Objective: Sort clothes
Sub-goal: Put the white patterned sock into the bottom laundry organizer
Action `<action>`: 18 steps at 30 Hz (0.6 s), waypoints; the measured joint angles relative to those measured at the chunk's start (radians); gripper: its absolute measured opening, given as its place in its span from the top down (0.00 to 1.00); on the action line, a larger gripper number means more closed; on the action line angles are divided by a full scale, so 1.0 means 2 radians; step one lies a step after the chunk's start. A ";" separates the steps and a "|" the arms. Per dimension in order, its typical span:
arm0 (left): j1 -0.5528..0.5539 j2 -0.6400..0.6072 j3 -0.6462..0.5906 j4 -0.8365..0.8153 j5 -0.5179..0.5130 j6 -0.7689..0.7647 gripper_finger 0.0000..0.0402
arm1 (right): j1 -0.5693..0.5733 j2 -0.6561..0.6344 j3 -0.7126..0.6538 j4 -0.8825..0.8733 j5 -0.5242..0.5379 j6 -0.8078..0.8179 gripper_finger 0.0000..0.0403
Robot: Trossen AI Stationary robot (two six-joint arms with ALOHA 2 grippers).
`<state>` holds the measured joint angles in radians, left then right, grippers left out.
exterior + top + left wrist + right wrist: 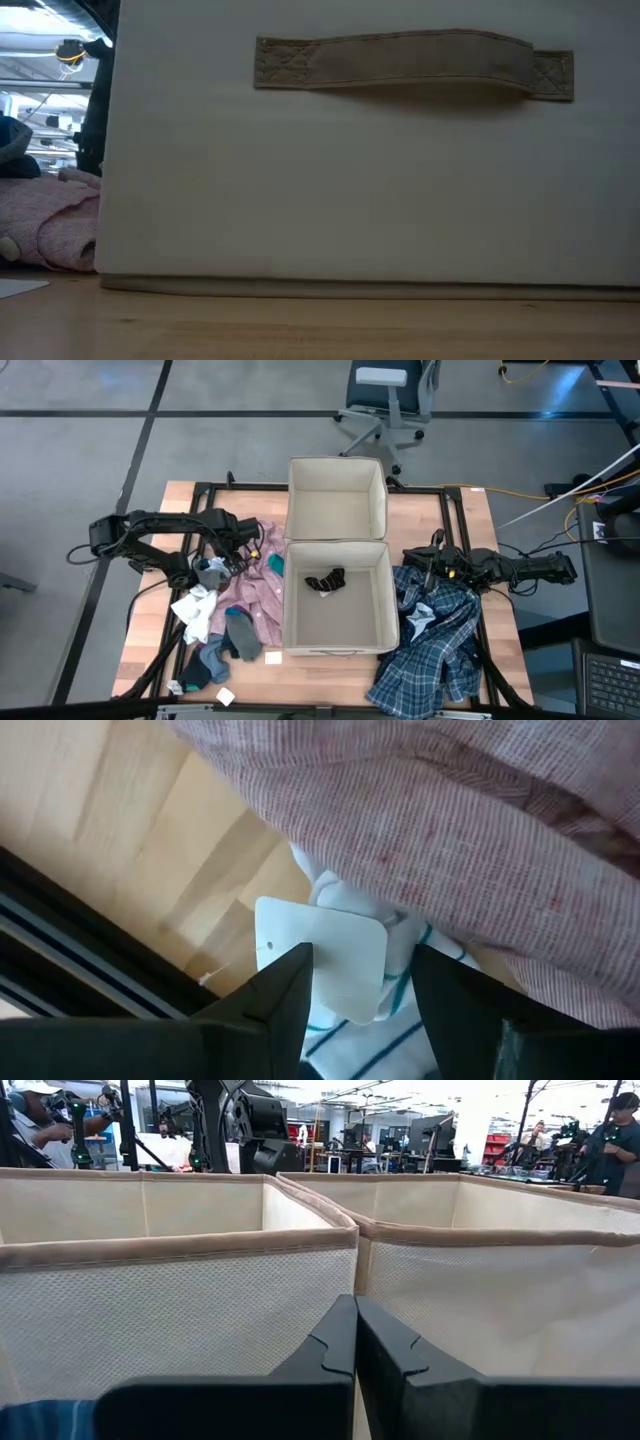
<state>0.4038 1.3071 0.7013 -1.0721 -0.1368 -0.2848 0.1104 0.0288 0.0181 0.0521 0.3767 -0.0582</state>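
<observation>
Left gripper (360, 985): low over the left clothes pile, fingers (280, 990) apart, straddling a white tag (325, 955) on a white item with teal stripes (395, 1020). No squeeze on it is visible; judged not yet gripped.
Right gripper (355, 1345): fingers pressed together, holding nothing, parked just right of the near bin (385, 595), well above the edge of the plaid shirt (435, 645).
Left pile: pink shirt (255, 590) spread on the table (470, 510) left of the near bin; white top (197, 610) at its left edge; grey, blue and teal socks (225, 645) nearer the front edge.
Right pile: blue-white plaid shirt, right of the near bin, trailing over the front edge.
Bins: two beige bins side by side at table centre; the near one holds one small black garment (325, 581); the far bin (335, 495) looks bare inside.
Low view: blocked by a bin wall; pink and dark fabric, a white card and the room behind show at its left.
Step in hand: judged an early pick from the left pile; most clothes remain unsorted.
Next move calls for: closing on the white item's fabric, not the tag alone, then lifting clear of the pink shirt draped over it before carrying it right to a bin.
Risk: the pink shirt may drag along.
</observation>
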 joint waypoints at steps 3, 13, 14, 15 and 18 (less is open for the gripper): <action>0.000 0.001 0.000 0.004 0.000 -0.001 0.60 | 0.000 0.000 0.000 0.000 0.000 0.000 0.98; -0.001 0.029 -0.003 0.007 0.005 0.000 0.74 | 0.000 0.000 0.000 0.000 0.000 0.000 0.98; -0.001 0.032 -0.003 0.007 0.005 0.001 0.77 | 0.000 0.000 0.000 0.000 0.000 0.000 0.98; -0.001 0.034 -0.003 0.006 0.005 0.003 0.81 | 0.000 0.000 0.000 0.000 0.000 0.000 0.98; -0.003 0.036 0.001 0.000 0.008 0.015 0.91 | 0.000 0.000 0.000 0.000 0.000 0.000 0.98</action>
<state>0.3982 1.3790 0.7032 -1.0725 -0.1207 -0.2541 0.1106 0.0288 0.0181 0.0513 0.3763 -0.0578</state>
